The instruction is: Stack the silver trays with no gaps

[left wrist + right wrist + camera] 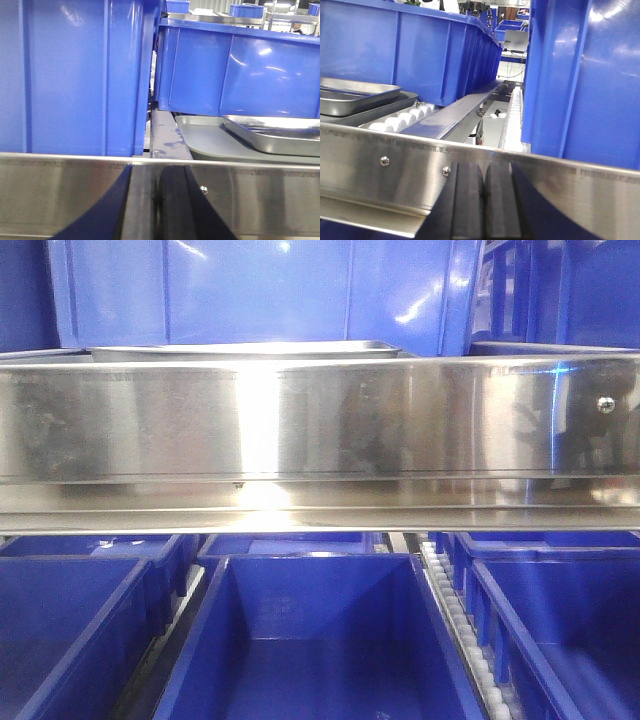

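Two silver trays sit on the shelf behind the steel rail, one resting in the other. In the left wrist view the upper tray [280, 135] lies on the flatter lower tray [210, 142] at the right. In the right wrist view the upper tray [350, 95] and the lower tray [390, 106] are at the far left. In the front view only a tray rim [240, 348] shows above the rail. My left gripper [157, 172] is shut and empty, in front of the rail, left of the trays. My right gripper [484, 167] is shut and empty, in front of the rail, right of the trays.
A long steel shelf rail [320, 420] with screws crosses every view, between my grippers and the shelf. Tall blue bins [75, 75] [585, 75] stand on the shelf beside and behind the trays. More blue bins [320, 640] sit on the level below. A white roller track [405, 119] runs beside the trays.
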